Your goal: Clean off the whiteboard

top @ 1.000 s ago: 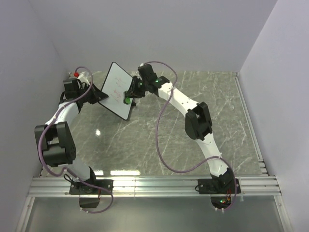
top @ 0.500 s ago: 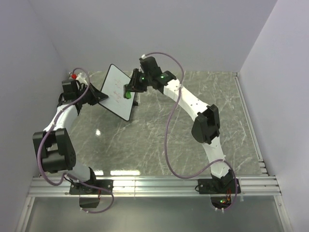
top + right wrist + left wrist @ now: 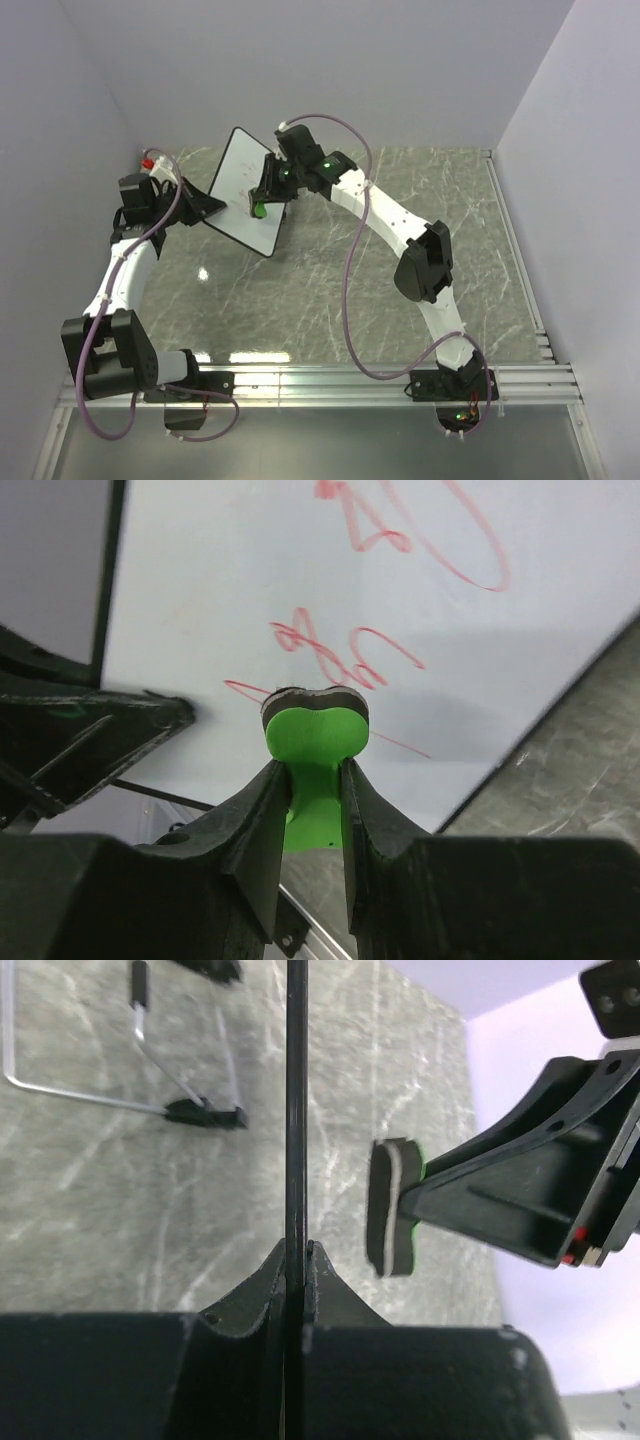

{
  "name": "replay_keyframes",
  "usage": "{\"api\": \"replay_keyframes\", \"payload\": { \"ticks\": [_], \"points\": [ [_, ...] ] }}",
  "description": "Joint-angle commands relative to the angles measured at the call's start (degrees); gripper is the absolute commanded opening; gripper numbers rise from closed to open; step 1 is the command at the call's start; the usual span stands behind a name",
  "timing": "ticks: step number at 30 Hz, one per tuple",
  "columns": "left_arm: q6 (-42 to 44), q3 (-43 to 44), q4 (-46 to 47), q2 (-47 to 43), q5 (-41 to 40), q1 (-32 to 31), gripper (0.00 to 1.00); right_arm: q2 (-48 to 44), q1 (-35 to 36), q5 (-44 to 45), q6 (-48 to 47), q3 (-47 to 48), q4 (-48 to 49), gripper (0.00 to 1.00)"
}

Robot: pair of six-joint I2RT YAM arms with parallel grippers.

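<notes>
The whiteboard (image 3: pixel 243 190) is a white board with a black rim, held tilted above the table at the back left. My left gripper (image 3: pixel 205 207) is shut on its left edge; in the left wrist view the board (image 3: pixel 295 1110) shows edge-on between the fingers. Red scribbles (image 3: pixel 350 645) mark its face (image 3: pixel 300 570). My right gripper (image 3: pixel 262 200) is shut on the green eraser (image 3: pixel 260 209), whose dark felt pad (image 3: pixel 315 697) faces the board near the lower scribbles. In the left wrist view the eraser (image 3: pixel 390 1207) stands a small gap off the board.
The board's wire stand (image 3: pixel 120 1100) with black feet lies on the grey marble table (image 3: pixel 330 290) beneath. A red fitting sits on my left wrist. Walls close in on the left, back and right. A metal rail (image 3: pixel 320 380) runs along the near edge.
My left arm has swung the whiteboard a little up and toward the near side. My right gripper with the eraser has followed, moving slightly left and up across the board's face.
</notes>
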Motion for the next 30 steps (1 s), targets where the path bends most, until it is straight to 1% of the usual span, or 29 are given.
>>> {"api": "replay_keyframes", "payload": {
  "ticks": [1, 4, 5, 6, 7, 9, 11, 15, 19, 22, 23, 26, 30],
  "points": [
    [-3.4, -1.5, 8.8, -1.8, 7.1, -0.4, 0.00, -1.2, 2.4, 0.6, -1.5, 1.0, -1.4, 0.00],
    [-4.6, -2.2, 10.8, -2.3, 9.7, -1.7, 0.00, -1.2, 3.5, 1.0, -0.7, -0.9, -0.3, 0.00],
    [-6.1, -2.7, 12.2, -2.5, 10.7, -2.6, 0.00, 0.1, 4.4, 2.5, -0.8, 1.0, -1.1, 0.00],
    [-6.9, -2.7, 12.2, -2.5, 10.9, -2.6, 0.00, 1.2, 4.9, 2.6, -0.8, 3.1, -2.1, 0.00],
    [-7.4, -2.4, 12.0, -2.8, 10.6, -4.0, 0.00, 2.5, 5.5, 4.7, -1.4, 5.6, -3.4, 0.00],
    [-8.2, -2.2, 12.5, -3.0, 10.7, -5.2, 0.00, 6.6, 6.5, 6.2, -1.4, 13.1, -7.4, 0.00],
    [-9.1, -1.5, 12.3, -3.1, 11.2, -6.5, 0.00, 7.7, 6.6, 7.0, -0.6, 14.4, -8.3, 0.00],
    [-8.5, -0.8, 9.6, -4.4, 12.5, -7.3, 0.00, 4.5, 5.8, 10.7, -0.8, 8.7, -6.5, 0.00],
    [-9.4, -1.0, 10.3, -5.2, 14.1, -7.7, 0.00, 5.3, 5.1, 12.5, -2.3, 8.3, -9.9, 0.00],
    [-9.6, 2.3, 9.3, -3.8, 15.1, -7.8, 0.00, 4.0, 5.1, 12.6, -3.8, 0.0, -9.2, 0.00],
    [-9.5, 4.6, 8.7, -3.4, 15.4, -7.9, 0.00, 2.2, 5.1, 12.4, -4.0, -6.2, -6.6, 0.00],
    [-9.5, 7.7, 7.8, -2.2, 16.1, -8.4, 0.00, -0.9, 4.9, 10.7, -4.5, -14.9, -1.8, 0.00],
    [-11.0, 8.6, 9.2, -1.6, 16.9, -8.9, 0.00, -3.2, 3.6, 9.0, -3.7, -20.2, 1.2, 0.00]
  ]
}}
